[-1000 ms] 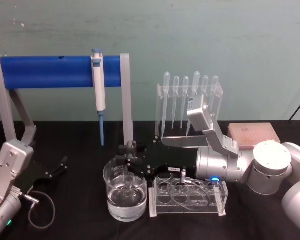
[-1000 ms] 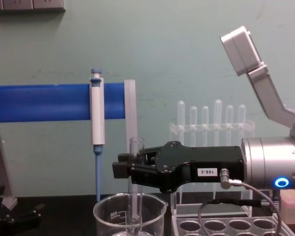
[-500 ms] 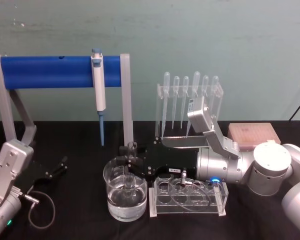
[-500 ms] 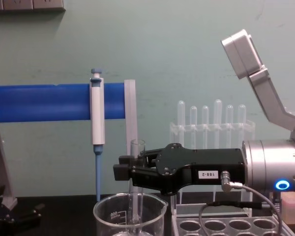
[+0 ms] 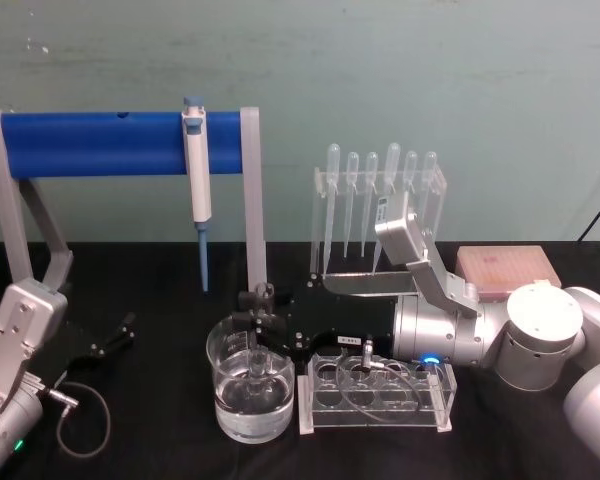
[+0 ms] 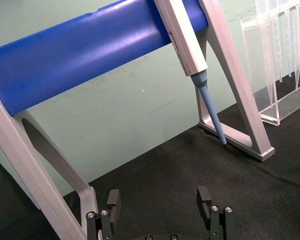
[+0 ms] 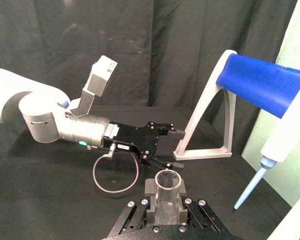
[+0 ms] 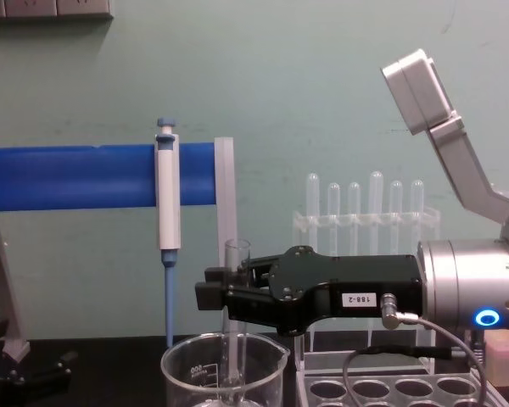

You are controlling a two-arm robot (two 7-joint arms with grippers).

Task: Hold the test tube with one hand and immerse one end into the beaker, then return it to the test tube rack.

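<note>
1. The test tube (image 8: 236, 254) stands upright, clamped between the fingers of the right gripper (image 8: 223, 294). Its flared rim pokes out above the fingers, and its lower end reaches down below them.
2. It should handle as light, stiff, thin glass: smooth and breakable, and likely slick at the wetted end. The present hold, high on the shaft under the rim, looks like the right place. It calls for firm but not crushing pressure, with the tube kept vertical.
3. The beaker (image 8: 183, 370) sits directly beneath the fingertips, with the tube's lower end inside it. The head view shows clear liquid (image 5: 252, 405) in it. The risk here is glass on glass, since a sideways drift could tap the tube against the beaker wall.
4. The test tube rack (image 5: 378, 398) lies under the right gripper's body, back toward its wrist and just beside the beaker. Its round holes face upward. Returning the tube would mean lifting it clear of the beaker rim first, then lowering it straight into a hole.
5. The left gripper (image 6: 160, 212) is parked well beyond the beaker, past the fingertips, with its fingers apart and holding nothing.
</note>
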